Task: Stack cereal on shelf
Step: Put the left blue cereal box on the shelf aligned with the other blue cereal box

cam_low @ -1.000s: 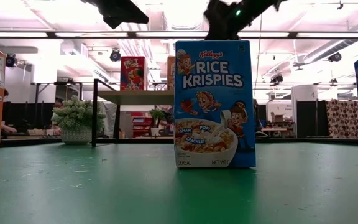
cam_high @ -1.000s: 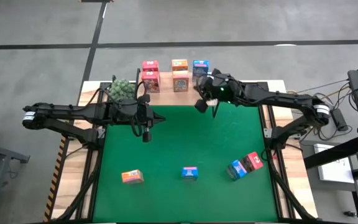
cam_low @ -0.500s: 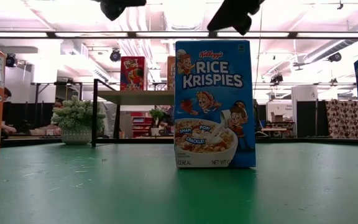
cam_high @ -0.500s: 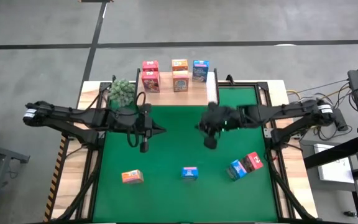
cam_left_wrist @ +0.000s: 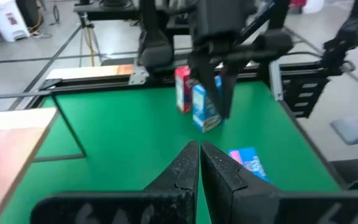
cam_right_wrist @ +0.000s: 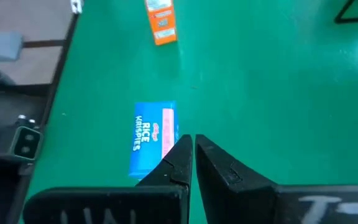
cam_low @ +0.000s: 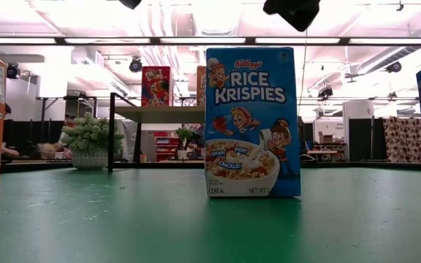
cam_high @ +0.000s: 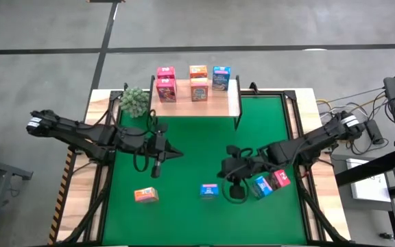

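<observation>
Five cereal boxes stand on the light wood shelf (cam_high: 233, 96) at the far edge: two pink-red (cam_high: 166, 81), two orange (cam_high: 199, 81), one blue (cam_high: 221, 77). On the green mat are an orange box (cam_high: 146, 195), a blue box (cam_high: 209, 191), and another blue box (cam_high: 260, 186) beside a pink-red one (cam_high: 280, 178). My right gripper (cam_high: 235, 190) is shut and hangs above the mat between the two blue boxes, just right of the middle one (cam_right_wrist: 154, 140). My left gripper (cam_high: 157, 169) is shut, above the mat's left half.
A green plant (cam_high: 134, 101) stands at the shelf's left end. The low view shows the middle blue box (cam_low: 253, 120) upright on its bottom edge, with the right gripper (cam_low: 292, 11) above its top. Bare green mat (cam_high: 197, 144) lies between shelf and near boxes.
My right gripper has travelled from the blue box on the shelf toward the near edge, coming down over the mat beside the middle blue box. My left gripper has drifted a little toward the near edge. No box has moved.
</observation>
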Robot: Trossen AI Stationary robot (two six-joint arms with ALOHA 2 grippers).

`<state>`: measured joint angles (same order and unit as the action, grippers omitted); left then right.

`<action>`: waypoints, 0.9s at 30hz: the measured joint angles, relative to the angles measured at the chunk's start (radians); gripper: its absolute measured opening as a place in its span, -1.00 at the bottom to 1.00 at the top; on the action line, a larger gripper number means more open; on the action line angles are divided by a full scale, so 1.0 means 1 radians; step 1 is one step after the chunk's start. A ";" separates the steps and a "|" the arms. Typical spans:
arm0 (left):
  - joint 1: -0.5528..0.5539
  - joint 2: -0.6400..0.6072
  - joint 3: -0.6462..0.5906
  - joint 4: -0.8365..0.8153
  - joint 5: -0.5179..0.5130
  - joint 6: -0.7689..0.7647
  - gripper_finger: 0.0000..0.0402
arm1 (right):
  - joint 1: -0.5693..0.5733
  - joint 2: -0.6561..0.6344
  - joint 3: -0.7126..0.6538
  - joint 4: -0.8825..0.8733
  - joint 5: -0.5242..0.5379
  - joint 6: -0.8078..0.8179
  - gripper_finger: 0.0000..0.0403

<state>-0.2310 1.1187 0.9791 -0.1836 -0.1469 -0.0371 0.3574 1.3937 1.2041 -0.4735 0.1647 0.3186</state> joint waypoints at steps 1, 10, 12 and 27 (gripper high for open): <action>-0.010 0.000 0.000 0.006 0.000 -0.005 -1.00 | 0.008 0.011 0.000 0.000 0.013 0.004 -0.95; -0.095 0.000 0.000 0.045 -0.002 -0.007 -1.00 | 0.033 0.081 0.000 0.063 0.019 -0.003 -0.72; -0.100 0.000 0.000 0.045 -0.002 -0.007 -1.00 | 0.033 0.090 0.000 0.060 0.020 -0.002 -0.59; -0.102 0.000 0.000 0.051 -0.045 -0.001 -1.00 | 0.054 0.178 0.000 0.087 0.007 0.030 0.20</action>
<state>-0.3328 1.1187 0.9791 -0.1327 -0.1923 -0.0382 0.4111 1.5720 1.2037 -0.3865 0.1716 0.3487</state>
